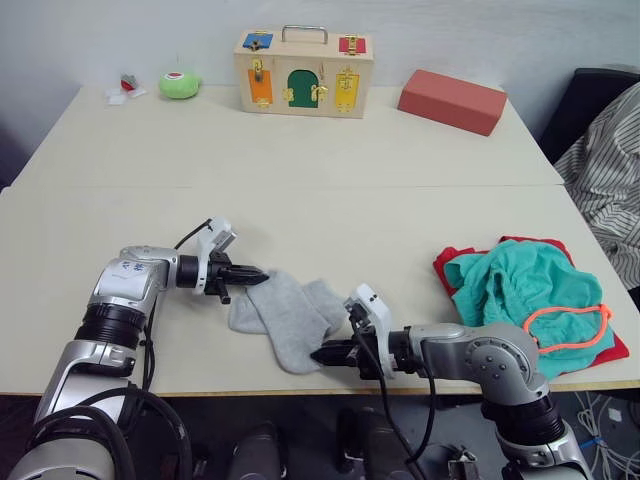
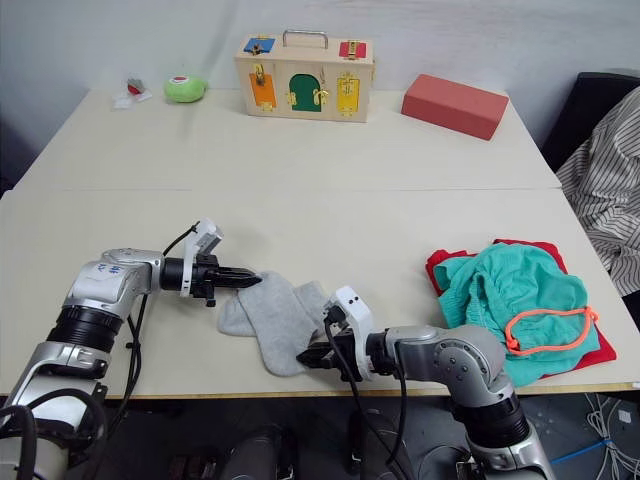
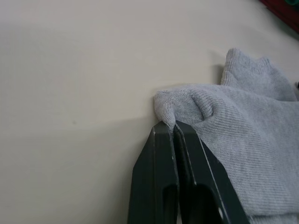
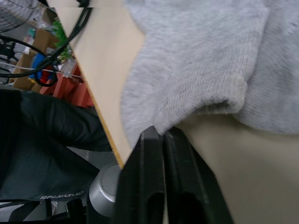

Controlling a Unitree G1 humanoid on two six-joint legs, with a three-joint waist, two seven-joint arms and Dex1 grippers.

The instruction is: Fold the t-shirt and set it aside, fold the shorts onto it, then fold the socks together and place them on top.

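— Socks (image 1: 285, 315), small light-grey knit ones, where do we see them?
— On our cream worktop (image 1: 330, 215) at six o'clock; left end effector (image 1: 258, 274) and right end effector (image 1: 322, 353) each pinch an edge, teal-green shorts (image 1: 515, 290) lying at three o'clock.

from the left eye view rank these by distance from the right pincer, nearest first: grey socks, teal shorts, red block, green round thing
1. Light-grey knit socks, pinched by the right pincer at the front edge.
2. Teal-green cloth shorts, on the right.
3. Red rectangular block, far right.
4. Green round object, far left.
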